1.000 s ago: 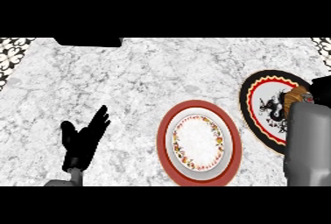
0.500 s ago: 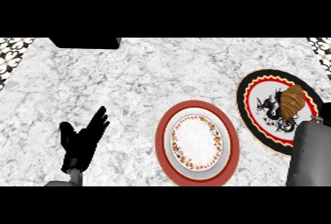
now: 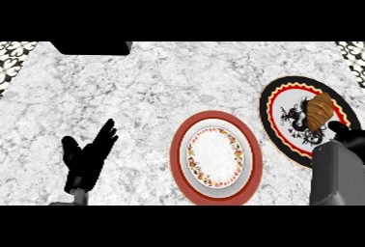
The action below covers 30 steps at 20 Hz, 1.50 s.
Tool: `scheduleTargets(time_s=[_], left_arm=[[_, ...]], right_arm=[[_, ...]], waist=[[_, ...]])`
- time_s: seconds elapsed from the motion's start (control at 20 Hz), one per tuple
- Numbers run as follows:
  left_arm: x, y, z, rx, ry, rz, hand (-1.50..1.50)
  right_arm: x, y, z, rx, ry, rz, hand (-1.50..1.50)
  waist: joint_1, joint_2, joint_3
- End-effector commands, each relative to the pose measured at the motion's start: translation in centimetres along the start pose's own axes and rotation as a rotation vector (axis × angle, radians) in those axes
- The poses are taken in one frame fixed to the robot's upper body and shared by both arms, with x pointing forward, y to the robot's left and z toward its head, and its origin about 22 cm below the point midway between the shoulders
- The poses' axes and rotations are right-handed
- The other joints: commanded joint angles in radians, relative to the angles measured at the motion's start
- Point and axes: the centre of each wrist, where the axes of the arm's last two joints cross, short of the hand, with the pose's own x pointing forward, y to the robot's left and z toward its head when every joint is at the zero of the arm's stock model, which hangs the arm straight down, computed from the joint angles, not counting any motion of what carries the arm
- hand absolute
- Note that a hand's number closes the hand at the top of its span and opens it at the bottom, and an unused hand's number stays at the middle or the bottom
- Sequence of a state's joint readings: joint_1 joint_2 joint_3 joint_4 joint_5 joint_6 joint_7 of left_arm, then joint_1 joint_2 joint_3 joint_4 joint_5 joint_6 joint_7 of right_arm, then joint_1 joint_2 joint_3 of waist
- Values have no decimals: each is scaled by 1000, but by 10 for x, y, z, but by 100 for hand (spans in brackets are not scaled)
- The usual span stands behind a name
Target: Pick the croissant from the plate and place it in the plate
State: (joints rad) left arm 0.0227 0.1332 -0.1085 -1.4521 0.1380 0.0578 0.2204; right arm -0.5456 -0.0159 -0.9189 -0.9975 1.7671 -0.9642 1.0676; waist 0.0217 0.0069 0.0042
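head view: a steep look down on the white marble desk [image 3: 143, 96], with both arms coming in from the lower edge.
left hand [image 3: 87, 157]: released and holding nothing; fingers straight and spread, pointing up the view, thumb out to its left; it rests at the lower left over bare desk.
right hand [image 3: 341, 130]: only a small black part shows past the end of the right forearm [image 3: 333, 176], at the view's right edge; whether it is released or clenched cannot be told.
croissant [image 3: 319, 110]: golden brown, lying on the black plate [image 3: 274, 96], just beyond the right hand and slightly to its left; whether the hand touches it cannot be told.
black plate: black with a red and cream ring and a dark figure on its pale centre; it lies under and beyond the right hand, and the right forearm hides its near right part.
red plate [image 3: 182, 144]: red rim, white centre ringed with a flowered band; it sits between the two hands, well to the right of the left hand and just left of the right forearm.
plates: just beside each other, with a thin strip of desk between them.
dark block [image 3: 91, 47]: at the top edge, far beyond the left hand.
patterned tiles [image 3: 14, 53]: at both top corners, well away from either hand.
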Motion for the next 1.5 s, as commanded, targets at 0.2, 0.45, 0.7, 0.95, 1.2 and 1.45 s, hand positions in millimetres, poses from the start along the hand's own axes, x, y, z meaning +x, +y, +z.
scheduleTargets(time_s=[0.2, 0.45, 0.7, 0.95, 1.2, 1.45], left_arm=[[-3, 1, 2, 6, 18, 7, 0], [0, -11, -4, 4, 3, 4, 0], [-12, -13, 11, 10, 13, 8, 0], [-13, -13, -8, 20, 36, -7, 0], [2, 6, -8, 23, 19, 15, 0], [-12, -3, -2, 17, 17, 9, 0]], right_arm=[[2, -1, 0, -165, 22, -376, -150], [-11, 1, 11, -180, 94, -468, -150], [-16, -14, 30, -65, 84, -561, -150], [-44, -28, 61, 85, 20, -570, -150], [-68, -40, 78, 166, -21, -554, -150], [-75, -49, 86, 213, -28, -501, -150]], waist=[[-7, -3, -2], [-7, -6, -4], [-11, -16, -4], [-17, -13, -5], [-18, -12, -6], [-16, -10, -6]])
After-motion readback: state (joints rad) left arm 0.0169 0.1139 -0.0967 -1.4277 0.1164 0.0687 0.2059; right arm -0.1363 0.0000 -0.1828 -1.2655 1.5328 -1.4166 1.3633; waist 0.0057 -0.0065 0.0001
